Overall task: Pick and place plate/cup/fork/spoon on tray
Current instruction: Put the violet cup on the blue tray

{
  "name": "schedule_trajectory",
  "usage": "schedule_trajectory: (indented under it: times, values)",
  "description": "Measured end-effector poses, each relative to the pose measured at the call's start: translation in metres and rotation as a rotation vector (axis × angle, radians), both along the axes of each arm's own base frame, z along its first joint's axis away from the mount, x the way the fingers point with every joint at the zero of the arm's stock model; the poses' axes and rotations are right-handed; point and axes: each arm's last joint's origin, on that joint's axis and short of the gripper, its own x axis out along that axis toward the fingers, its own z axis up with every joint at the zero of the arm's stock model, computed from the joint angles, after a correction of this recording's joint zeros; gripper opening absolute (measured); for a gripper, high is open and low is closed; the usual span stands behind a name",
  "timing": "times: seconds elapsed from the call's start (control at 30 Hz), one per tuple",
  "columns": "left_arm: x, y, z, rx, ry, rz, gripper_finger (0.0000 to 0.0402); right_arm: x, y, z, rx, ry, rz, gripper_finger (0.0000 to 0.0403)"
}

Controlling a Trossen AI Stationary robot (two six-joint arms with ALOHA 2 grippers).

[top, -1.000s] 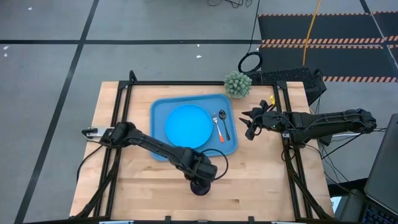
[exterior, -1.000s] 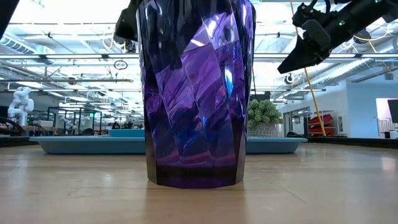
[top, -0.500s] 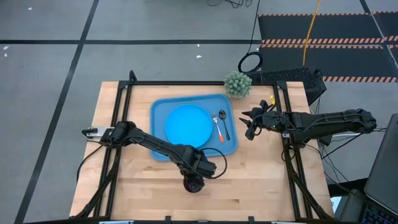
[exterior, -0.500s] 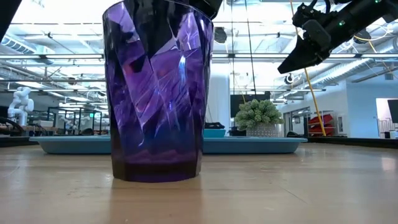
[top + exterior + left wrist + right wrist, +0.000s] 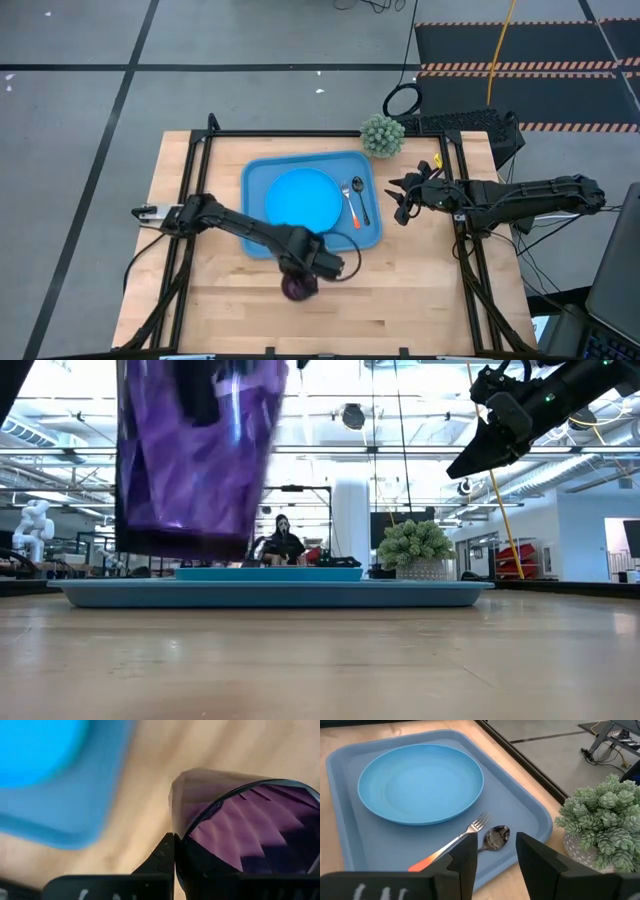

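The left gripper (image 5: 300, 277) grips the purple cup (image 5: 297, 287), raised off the table near the tray (image 5: 252, 215); carry it upright to bare tray floor, while the right gripper (image 5: 401, 198) waits, fingers apart.

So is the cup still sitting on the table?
No, in the low view the cup hangs clear above the table, gripped by the left end effector.

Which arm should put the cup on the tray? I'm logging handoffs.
Left. The left gripper already holds the cup lifted clear of the table, beside the tray; the right gripper hangs empty beyond the tray's far side.
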Motion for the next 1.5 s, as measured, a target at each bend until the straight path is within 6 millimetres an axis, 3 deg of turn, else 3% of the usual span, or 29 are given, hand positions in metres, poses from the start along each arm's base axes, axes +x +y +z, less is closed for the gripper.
schedule_trajectory:
  times: [0.27, 0.5, 0.7, 0.97, 1.23, 1.4, 1.5]
  values:
    - [-0.005, 0.059, 0.042, 0.069, -0.160, 0.049, 0.0008, 0.000, 0.000, 0.000, 0.000, 0.004, -0.001, 0.0130]
    - [-0.036, 0.110, 0.096, 0.191, -0.325, 0.169, 0.0008, -0.002, 0.000, -0.002, -0.004, 0.031, -0.002, 0.0130]
    - [-0.057, 0.161, 0.119, 0.293, -0.380, 0.255, 0.0008, -0.002, 0.000, -0.003, -0.002, 0.036, -0.003, 0.0130]
    - [-0.070, 0.226, 0.120, 0.346, -0.341, 0.300, 0.0008, -0.002, 0.000, -0.003, -0.002, 0.036, -0.003, 0.0130]
    - [-0.097, 0.293, 0.117, 0.349, -0.295, 0.407, 0.0008, -0.004, 0.000, -0.006, 0.000, 0.063, -0.002, 0.0130]
    - [-0.114, 0.322, 0.085, 0.299, -0.159, 0.449, 0.0008, -0.006, 0.000, -0.015, 0.001, 0.097, -0.001, 0.0130]
    - [-0.125, 0.328, 0.060, 0.242, -0.060, 0.460, 0.0008, -0.007, 0.000, -0.020, 0.017, 0.105, -0.013, 0.0130]
